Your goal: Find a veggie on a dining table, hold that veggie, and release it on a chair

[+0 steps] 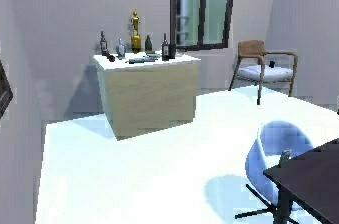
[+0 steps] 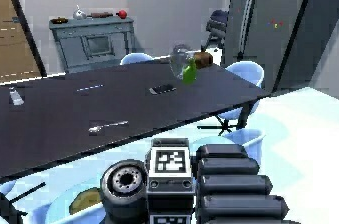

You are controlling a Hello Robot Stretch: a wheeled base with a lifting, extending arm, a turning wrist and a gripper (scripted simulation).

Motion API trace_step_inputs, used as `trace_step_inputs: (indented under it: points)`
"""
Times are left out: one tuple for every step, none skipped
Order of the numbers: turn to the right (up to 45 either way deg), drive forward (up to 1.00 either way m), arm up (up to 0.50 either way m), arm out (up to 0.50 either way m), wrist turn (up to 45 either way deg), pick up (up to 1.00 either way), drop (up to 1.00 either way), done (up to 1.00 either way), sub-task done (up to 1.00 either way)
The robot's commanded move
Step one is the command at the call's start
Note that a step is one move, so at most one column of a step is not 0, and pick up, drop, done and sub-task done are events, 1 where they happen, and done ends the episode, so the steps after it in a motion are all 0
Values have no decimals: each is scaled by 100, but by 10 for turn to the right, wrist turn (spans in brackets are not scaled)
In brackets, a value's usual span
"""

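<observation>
Far out past the fingers, on the other side of the big dark dining table [image 2: 47, 115], stands a clear glass pot [image 2: 180, 56]. A small green lump [image 2: 188, 72] lies on the table right by it. I think this green lump is the veggie, for it looks leafy, but it is too small to be sure. I cannot tell if it touches the glass pot. A far blue chair [image 2: 245, 72] stands beyond the lump, and a near blue chair [image 2: 37, 195] sits low down, close by the fingers. I think the veggie is light and soft. It may squash if squeezed hard, and loose leaves may tear, so a gentle hold seems best. The best place to take it looks like its fat middle, from the side away from the glass pot, since glass can tip and break. The lump is well apart from the fingers. The gripper [image 2: 123, 190] sits by the near edge of the table and bears a white square [image 2: 169, 165] with black marks. I cannot make out its thin fingers, so I cannot tell if they are apart or together. A yellow-green lump [image 2: 85, 201] lies just beside the gripper, over the near blue chair, and I cannot tell whether the gripper holds anything.
</observation>
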Motion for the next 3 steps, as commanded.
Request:
trace_step_inputs:
  points:
    - [0,0,0,44,0,0,0,0,0]
    - [0,0,0,0,390,0,0,0,0]
    - [0,0,-32,0,0,0,0,0,0]
